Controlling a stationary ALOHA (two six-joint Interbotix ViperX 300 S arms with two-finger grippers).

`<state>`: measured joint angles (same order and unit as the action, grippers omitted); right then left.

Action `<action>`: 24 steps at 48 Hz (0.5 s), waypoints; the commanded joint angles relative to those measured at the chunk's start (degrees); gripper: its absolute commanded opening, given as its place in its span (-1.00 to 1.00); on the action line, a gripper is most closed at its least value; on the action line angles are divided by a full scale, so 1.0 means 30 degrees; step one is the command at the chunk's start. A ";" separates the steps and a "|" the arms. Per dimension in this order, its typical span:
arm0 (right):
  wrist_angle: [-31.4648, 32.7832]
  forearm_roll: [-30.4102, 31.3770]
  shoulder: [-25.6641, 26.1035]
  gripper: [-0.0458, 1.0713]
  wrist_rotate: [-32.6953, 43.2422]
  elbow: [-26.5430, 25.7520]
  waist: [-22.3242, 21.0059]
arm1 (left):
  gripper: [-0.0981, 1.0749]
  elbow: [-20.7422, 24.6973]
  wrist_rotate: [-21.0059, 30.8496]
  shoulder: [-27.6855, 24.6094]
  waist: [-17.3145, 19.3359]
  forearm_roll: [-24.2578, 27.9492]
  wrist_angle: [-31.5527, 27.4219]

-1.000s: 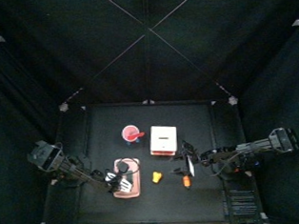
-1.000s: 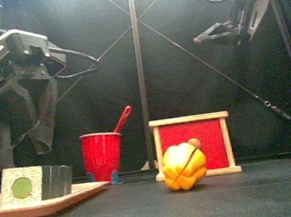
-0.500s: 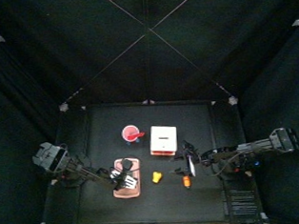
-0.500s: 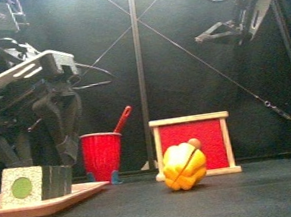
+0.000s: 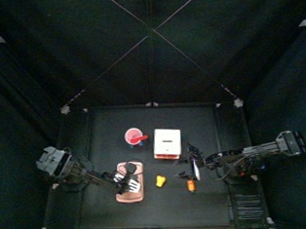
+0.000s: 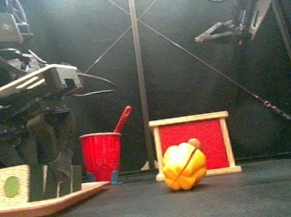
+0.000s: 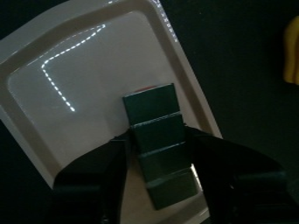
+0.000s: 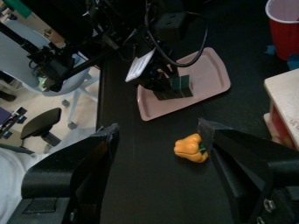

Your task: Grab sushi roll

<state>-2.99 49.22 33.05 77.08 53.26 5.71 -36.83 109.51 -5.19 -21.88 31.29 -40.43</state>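
Roll (image 7: 158, 140): on tray (image 7: 70, 96), between left gripper (image 7: 160, 179) jaws.
Left fingers: spread, straddling roll, not yet pinching.
Right gripper (image 8: 163, 171): spread, idle, well apart.
Remaining: close, lift.

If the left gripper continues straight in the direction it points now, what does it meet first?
Most likely the sushi roll: the left gripper points down at it, one open jaw on each side. Beneath lies the pink tray. How much gap remains is unclear.

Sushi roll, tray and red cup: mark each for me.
sushi roll (image 7: 156, 140), left wrist view, its dark wrap.
tray (image 7: 70, 70), left wrist view, bare floor.
red cup (image 6: 103, 154), front view, its side.
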 commanded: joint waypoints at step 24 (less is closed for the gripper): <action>-0.0117 0.0029 0.0234 0.89 -0.0059 -0.0029 0.0029 | 0.31 0.0264 -0.0088 0.1553 0.0029 0.0000 -0.0264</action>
<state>-2.99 49.22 33.05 76.99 53.70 5.71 -36.83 109.25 -2.37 -21.88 30.59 -41.04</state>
